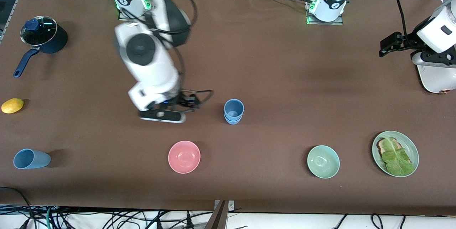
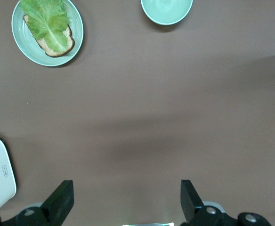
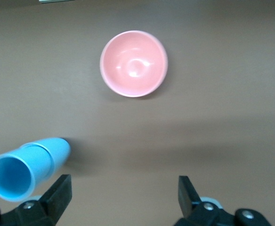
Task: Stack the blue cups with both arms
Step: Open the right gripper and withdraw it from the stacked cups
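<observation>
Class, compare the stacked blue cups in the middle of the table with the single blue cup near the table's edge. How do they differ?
The stacked blue cups stand upright, one nested in another; the single blue cup lies on its side, alone, toward the right arm's end and nearer the front camera. Both are light blue and tapered.

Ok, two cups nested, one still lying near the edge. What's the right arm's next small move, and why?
Probably swing the right gripper, open and empty beside the stacked cups, toward the cup on its side near the right arm's end; it is the only one unstacked.

A dark-blue long-handled pot point(image 1: 42, 40) with glass lid, yellow lemon point(image 1: 12, 105), glossy pink bowl point(image 1: 184, 156), mint-green bowl point(image 1: 323, 161), and pale-green plate point(image 1: 413, 150) of lettuce-topped toast point(image 1: 393, 156) sit apart on the brown table point(image 1: 285, 79).
</observation>
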`<state>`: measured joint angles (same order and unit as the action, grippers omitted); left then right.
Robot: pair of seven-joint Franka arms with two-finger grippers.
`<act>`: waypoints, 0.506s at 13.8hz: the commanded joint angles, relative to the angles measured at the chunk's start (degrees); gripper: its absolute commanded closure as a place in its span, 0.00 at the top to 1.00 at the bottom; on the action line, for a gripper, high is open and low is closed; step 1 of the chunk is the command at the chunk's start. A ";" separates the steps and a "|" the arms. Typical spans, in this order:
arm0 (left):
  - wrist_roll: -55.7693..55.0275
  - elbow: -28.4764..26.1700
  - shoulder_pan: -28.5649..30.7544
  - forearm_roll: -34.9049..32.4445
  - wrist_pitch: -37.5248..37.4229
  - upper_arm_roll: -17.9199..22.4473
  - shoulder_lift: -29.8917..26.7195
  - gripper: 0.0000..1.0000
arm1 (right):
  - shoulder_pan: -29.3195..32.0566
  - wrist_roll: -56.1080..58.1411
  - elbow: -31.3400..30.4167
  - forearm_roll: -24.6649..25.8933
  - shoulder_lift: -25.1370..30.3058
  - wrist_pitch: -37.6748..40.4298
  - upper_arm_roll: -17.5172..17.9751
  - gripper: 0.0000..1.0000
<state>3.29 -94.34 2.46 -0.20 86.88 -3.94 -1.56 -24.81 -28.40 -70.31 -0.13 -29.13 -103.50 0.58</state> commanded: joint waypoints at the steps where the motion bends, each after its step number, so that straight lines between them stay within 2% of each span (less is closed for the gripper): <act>1: 1.28 0.56 0.26 1.52 0.31 -0.01 0.16 1.00 | 5.98 9.29 -11.93 -1.63 12.31 3.72 1.09 1.00; 5: 1.28 0.56 0.26 1.52 0.31 -0.01 0.16 1.00 | 13.98 24.41 -21.17 -1.63 24.62 9.01 1.00 1.00; 7: 1.37 0.56 0.26 1.69 0.31 -0.01 0.16 1.00 | 16.27 24.44 -21.63 -1.63 27.10 11.73 1.00 1.00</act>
<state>3.35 -94.32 2.46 -0.18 87.01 -3.95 -1.56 -10.74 -5.71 -87.23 -0.93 -6.97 -92.64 0.61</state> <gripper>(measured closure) 0.000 0.000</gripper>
